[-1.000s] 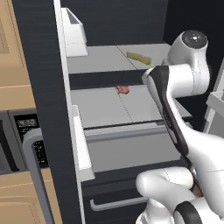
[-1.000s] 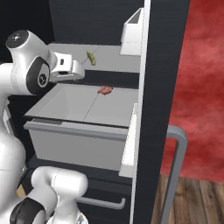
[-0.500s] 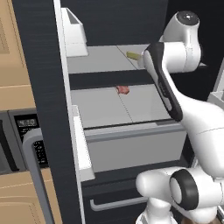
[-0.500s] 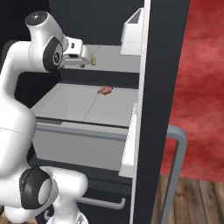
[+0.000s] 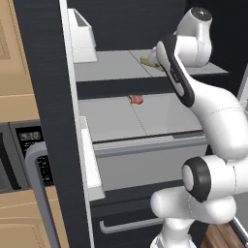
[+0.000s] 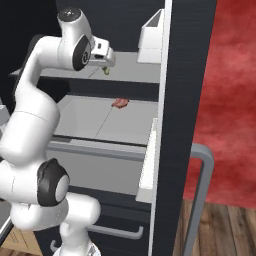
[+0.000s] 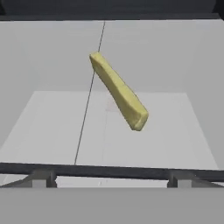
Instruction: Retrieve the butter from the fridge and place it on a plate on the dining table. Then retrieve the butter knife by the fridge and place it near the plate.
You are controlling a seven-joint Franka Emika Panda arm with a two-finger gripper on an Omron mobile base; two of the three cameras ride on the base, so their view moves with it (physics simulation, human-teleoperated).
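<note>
A: Where's the slim olive-yellow butter stick [image 7: 119, 92]?
B: Lying slantwise on the upper grey shelf [image 5: 111, 65] of the matte black fridge [image 5: 46, 87], door open. Small red food item [image 5: 136, 99] sits one shelf lower.
A: And the white arm's two-finger gripper [image 6: 106, 63]?
B: Over that upper shelf, just beside the butter, jaws spread wide, gripping nothing.

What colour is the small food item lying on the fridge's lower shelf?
Reddish pink; the small food item shows best in the left base view.
</note>
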